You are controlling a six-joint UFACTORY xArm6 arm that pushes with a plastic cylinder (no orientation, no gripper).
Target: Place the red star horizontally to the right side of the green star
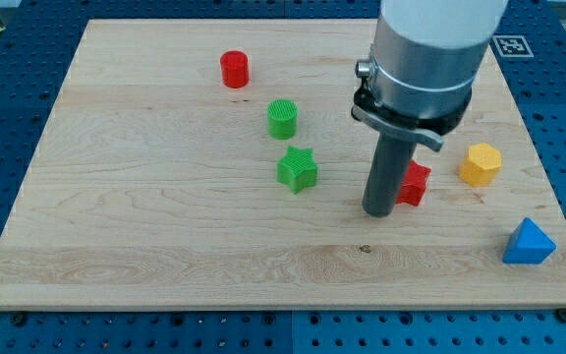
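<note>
The green star (pixel 297 168) lies near the middle of the wooden board. The red star (pixel 416 184) lies to its right, partly hidden behind the dark rod. My tip (pixel 378 211) rests on the board at the red star's left edge, touching or nearly touching it, between the two stars and much closer to the red one. The arm's grey body hangs above and hides the board behind the rod.
A green cylinder (pixel 282 118) stands just above the green star. A red cylinder (pixel 234 69) is at the upper left. A yellow hexagonal block (pixel 481 164) sits right of the red star. A blue triangular block (pixel 529 243) lies near the board's (pixel 116 236) lower right corner.
</note>
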